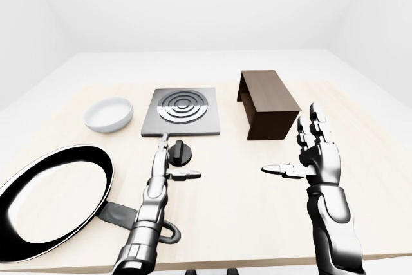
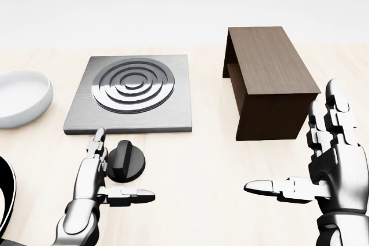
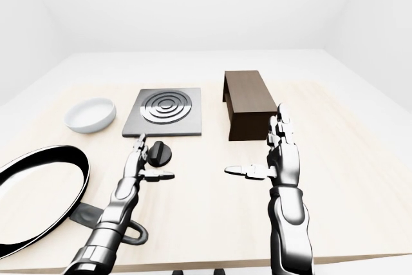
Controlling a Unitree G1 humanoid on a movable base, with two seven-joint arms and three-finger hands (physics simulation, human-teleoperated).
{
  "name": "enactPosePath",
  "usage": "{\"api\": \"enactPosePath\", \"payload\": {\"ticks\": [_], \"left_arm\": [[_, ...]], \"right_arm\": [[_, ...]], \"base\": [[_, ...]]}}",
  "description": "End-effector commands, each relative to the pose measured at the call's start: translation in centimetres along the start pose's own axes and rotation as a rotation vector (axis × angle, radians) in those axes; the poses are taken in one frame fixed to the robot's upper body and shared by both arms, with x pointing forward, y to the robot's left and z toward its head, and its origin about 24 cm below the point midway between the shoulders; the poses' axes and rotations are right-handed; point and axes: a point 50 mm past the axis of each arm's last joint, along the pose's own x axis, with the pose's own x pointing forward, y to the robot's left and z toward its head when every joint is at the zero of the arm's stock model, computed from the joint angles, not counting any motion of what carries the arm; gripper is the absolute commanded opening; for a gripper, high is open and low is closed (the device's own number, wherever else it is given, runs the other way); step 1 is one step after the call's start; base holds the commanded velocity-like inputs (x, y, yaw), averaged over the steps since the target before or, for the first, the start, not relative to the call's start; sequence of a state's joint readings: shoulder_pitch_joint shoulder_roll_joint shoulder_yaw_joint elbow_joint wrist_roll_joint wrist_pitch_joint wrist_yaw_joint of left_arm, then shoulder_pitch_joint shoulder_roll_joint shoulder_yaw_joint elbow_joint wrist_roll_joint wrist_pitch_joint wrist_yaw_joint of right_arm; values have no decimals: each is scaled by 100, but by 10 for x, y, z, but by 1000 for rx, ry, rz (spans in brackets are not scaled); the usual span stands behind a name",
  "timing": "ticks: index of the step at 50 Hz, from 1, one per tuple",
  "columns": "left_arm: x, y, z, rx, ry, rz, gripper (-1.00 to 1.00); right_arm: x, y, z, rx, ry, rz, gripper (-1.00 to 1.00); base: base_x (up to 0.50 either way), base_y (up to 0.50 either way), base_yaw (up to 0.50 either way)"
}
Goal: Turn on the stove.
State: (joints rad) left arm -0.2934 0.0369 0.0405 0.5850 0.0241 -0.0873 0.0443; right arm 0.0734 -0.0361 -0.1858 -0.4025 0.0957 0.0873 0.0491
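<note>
Head view is being used for the relation that matters: the round black stove knob with a raised bar grip is lying just beside the silver left hand, at about one o'clock from its palm. The knob is sitting on the pale wooden tabletop, at six o'clock from the square brushed-metal stove plate with concentric rings and apart from its lower edge. The left hand is being held spread: the upper fingers are being pointed up along the knob's left side, while the thumb is being stretched to three o'clock beneath the knob's lower rim. Whether any finger is touching the knob cannot be told; nothing is being gripped.

The bar grip's long axis is running nearly from twelve to six o'clock, tilted slightly toward one o'clock at its top. The silver right hand is also being held spread, its thumb aimed at nine o'clock, well apart from the knob and just below the dark brown wooden box-shaped shelf. The left hand is judged much the nearer, so a short shift toward one o'clock and a closing of fingers across the bar is probably being called for
</note>
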Motion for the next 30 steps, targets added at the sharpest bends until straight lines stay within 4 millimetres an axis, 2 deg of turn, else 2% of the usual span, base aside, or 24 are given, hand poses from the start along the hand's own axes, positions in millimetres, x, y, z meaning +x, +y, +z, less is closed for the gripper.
{"api": "enactPosePath", "payload": {"ticks": [1,16,24,30], "left_arm": [[-1,-1,-9,6,40,-6,100],[-3,-5,-15,12,59,-17,100],[-23,-22,-27,33,66,-93,100],[-32,-28,-14,54,-9,-148,100]], "right_arm": [[0,0,0,-1,2,1,100],[0,1,-3,-1,13,3,100],[0,0,-4,-1,18,2,100],[0,0,-4,-1,18,1,100]], "base": [[0,0,0],[0,0,0],[0,0,0],[0,0,0]]}}
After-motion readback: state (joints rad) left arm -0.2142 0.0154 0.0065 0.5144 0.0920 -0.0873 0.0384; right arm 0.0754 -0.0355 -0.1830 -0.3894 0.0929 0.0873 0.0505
